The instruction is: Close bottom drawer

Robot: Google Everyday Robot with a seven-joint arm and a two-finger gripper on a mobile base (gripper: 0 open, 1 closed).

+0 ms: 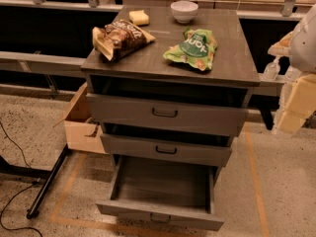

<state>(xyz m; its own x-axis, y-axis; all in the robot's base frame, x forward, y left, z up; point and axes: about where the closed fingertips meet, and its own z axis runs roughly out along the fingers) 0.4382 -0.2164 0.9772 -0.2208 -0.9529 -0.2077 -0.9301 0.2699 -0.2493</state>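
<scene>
The bottom drawer (163, 184) is sitting pulled far out of the cabinet, low and to the left of the pincer (291, 107) as I am watching it. The drawer's plain grey box is showing open to the camera, and its small dark handle (159, 217) is lying centred on the front.

The pincer is hanging pale and blurred at the right edge of my view, level with the top drawer (165, 113) and apart from the cabinet. It is standing wide open, and it is not holding anything.

The middle drawer (165, 151) is sitting lower than the pincer and left of it, out a little less than the top one.

Up and left of the pincer, on the cabinet top (237, 58), a green snack bag (192, 47) is lying nearest, its white lettering upside down to me and not readable. Farther left, a brown bag (118, 39) is showing script that is possibly reading "Sea Salt". A white bowl (184, 11) and a yellow sponge (139, 18) are sitting at the far edge. A cardboard box (81, 122) is resting on the floor by the cabinet's left side.
</scene>
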